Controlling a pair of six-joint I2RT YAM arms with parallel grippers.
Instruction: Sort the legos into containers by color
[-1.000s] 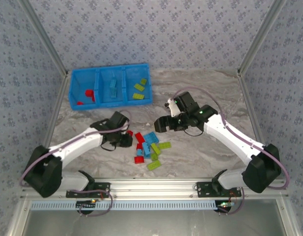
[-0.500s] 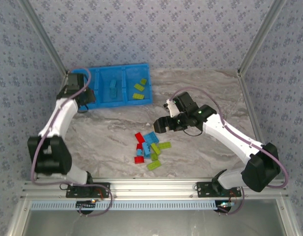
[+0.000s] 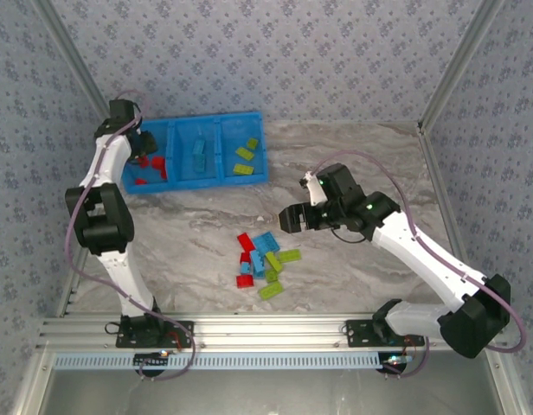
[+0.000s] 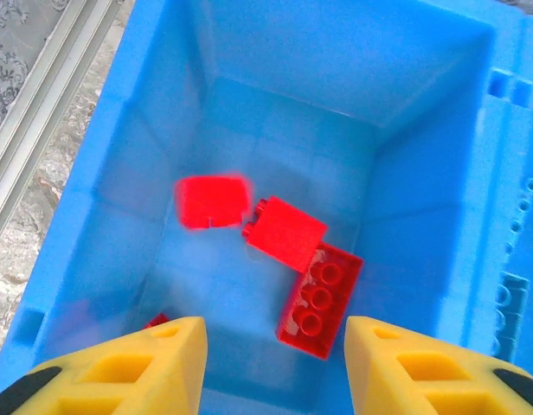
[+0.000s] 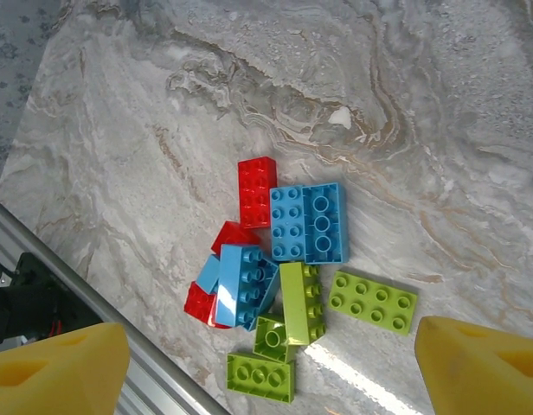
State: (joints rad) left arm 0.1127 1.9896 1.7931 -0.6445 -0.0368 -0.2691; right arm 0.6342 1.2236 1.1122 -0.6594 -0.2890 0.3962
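The blue bin [image 3: 197, 118] stands at the back left with three compartments. My left gripper [image 3: 144, 143] hangs open over the left one [image 4: 422, 199], with nothing between its fingers [image 4: 171, 363]. Below it lie red bricks [image 4: 320, 298], and one of them [image 4: 212, 201] is blurred. The middle compartment holds light blue bricks [image 3: 198, 154], the right one lime green bricks [image 3: 245, 156]. A loose pile of red, blue and green bricks [image 3: 262, 264] lies mid-table. My right gripper [image 3: 288, 221] is open above the pile's right side, fingers spread wide.
An aluminium rail [image 3: 275, 328] runs along the near edge close to the pile. Frame posts rise at both back corners. Bare marble table [image 3: 362, 164] stretches right of the bin and behind the pile.
My left arm swung from the pile up to the bin's left compartment, and the red brick beside it left the table. The right gripper shifted slightly right and nearer.
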